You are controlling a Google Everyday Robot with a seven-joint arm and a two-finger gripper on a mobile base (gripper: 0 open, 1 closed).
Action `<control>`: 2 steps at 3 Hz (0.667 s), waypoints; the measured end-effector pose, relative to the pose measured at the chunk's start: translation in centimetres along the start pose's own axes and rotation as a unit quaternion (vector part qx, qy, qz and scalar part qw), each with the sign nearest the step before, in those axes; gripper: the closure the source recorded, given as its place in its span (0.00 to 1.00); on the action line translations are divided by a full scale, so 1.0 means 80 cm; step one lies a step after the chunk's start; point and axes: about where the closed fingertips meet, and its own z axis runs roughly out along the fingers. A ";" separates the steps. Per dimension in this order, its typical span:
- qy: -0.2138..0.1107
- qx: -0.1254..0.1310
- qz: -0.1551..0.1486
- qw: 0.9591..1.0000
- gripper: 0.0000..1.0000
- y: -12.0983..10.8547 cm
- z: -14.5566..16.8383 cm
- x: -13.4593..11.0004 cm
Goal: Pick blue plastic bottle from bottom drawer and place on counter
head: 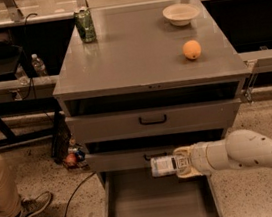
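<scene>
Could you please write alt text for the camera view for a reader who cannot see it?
The gripper holds the blue plastic bottle sideways above the open bottom drawer. On the counter sit a green can, a bowl and an orange.

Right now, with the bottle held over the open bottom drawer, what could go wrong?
The pincer grips the blue plastic bottle sideways, close to the middle drawer front; rising straight up could knock it against that front or the counter edge. On the counter, the orange lies loose near the front and could be bumped and roll.
</scene>
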 end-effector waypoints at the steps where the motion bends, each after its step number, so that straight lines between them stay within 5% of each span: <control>1: 0.017 0.002 -0.025 1.000 1.00 -0.030 -0.025 -0.030; 2: 0.009 0.006 -0.025 1.000 1.00 -0.035 -0.033 -0.037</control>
